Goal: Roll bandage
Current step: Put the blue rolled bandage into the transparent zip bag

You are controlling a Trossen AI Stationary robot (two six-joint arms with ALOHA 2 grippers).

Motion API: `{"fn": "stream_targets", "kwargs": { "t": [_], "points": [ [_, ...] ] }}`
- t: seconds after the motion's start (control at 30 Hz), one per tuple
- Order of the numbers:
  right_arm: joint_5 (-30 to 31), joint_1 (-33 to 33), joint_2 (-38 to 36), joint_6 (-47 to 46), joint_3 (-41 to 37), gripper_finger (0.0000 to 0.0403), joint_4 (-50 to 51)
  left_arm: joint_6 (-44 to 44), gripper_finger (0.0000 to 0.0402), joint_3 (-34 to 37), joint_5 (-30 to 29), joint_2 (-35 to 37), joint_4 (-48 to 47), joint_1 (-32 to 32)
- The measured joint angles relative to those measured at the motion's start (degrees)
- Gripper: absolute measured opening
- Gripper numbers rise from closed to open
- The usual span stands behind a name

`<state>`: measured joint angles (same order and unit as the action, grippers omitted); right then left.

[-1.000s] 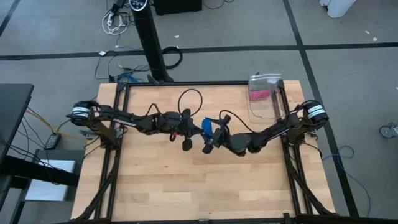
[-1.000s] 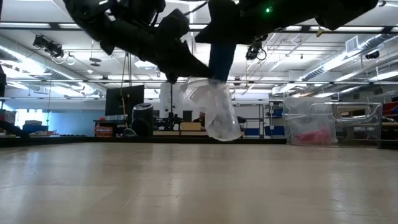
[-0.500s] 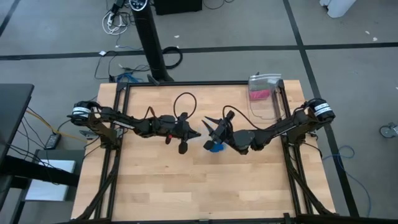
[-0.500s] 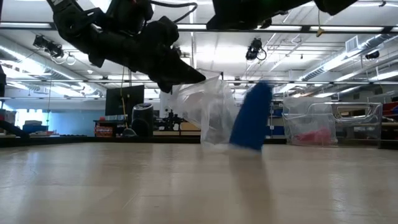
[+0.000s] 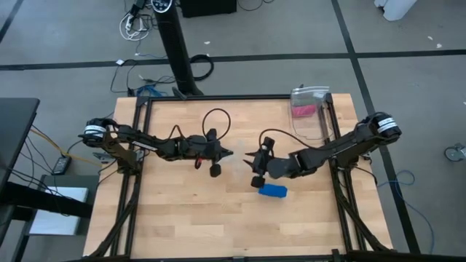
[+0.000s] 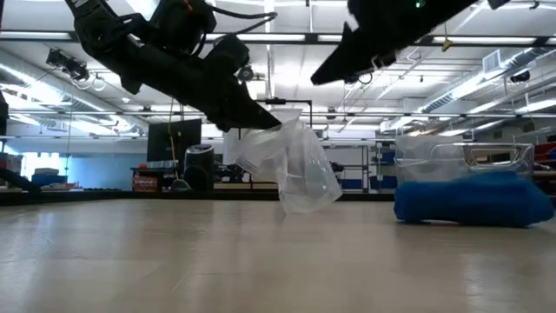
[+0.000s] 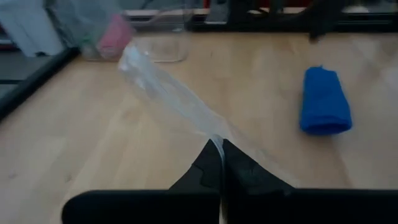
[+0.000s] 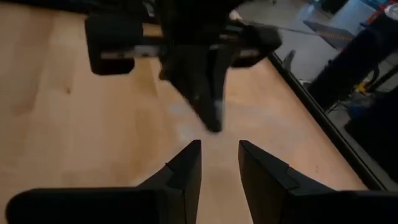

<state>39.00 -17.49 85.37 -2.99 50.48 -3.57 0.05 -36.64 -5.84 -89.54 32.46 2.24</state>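
A blue bandage roll lies on its side on the wooden table, near the middle right; it also shows in the low view and in the left wrist view. My left gripper is shut on a clear plastic bag above the table's middle. My right gripper is open and empty, raised just right of the bag and beyond the roll; in its wrist view nothing is between the fingers. My left gripper pinches the clear bag's upper edge between its two shut fingers. The fingers slant down from the table's left. The bag hangs crumpled and slack below the fingertips; I cannot tell whether its bottom touches the table.
A clear plastic bin with something pink inside stands at the table's far right corner; it shows behind the roll in the low view. Black frame rails run along the table's left and right edges. Bare wood lies toward the near edge.
My right gripper has let go of the blue roll and drawn back and down toward the table's right. The roll has dropped from beside the bag's top, hit the table and come to rest on its side nearer the right. My left gripper keeps hold of the bag.
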Motion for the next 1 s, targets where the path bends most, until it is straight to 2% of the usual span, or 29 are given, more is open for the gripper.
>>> {"fn": "stream_targets", "kwargs": {
  "t": [0.2,0.33,0.43,0.7,0.8,1.0],
  "points": [
    [3.7,0.0,1.7,-6.8,0.0,0.0125,-2.7,4.1,0.0000,-0.1,-9.5,0.0,-0.1,-0.5],
    [4.1,0.6,2.6,-15.8,0.1,0.0152,-3.6,7.4,0.0000,-0.1,-17.2,0.0,0.9,-1.7],
    [4.2,2.0,4.5,-17.9,0.0,0.0167,-6.6,9.1,0.0000,-0.1,-21.4,0.0,3.4,-2.9],
    [5.3,6.1,7.5,-16.5,0.0,0.0170,-19.4,11.9,0.0000,-0.1,-27.4,0.0,5.9,-6.3],
    [6.2,7.7,7.5,-17.0,0.0,0.0165,-20.7,11.9,0.0000,-0.1,-27.9,0.0,6.4,-7.2],
    [3.2,10.9,7.4,-20.0,0.0,0.0149,-21.0,13.4,0.0000,-0.1,-28.8,0.0,9.9,-8.4]
  ]
}}
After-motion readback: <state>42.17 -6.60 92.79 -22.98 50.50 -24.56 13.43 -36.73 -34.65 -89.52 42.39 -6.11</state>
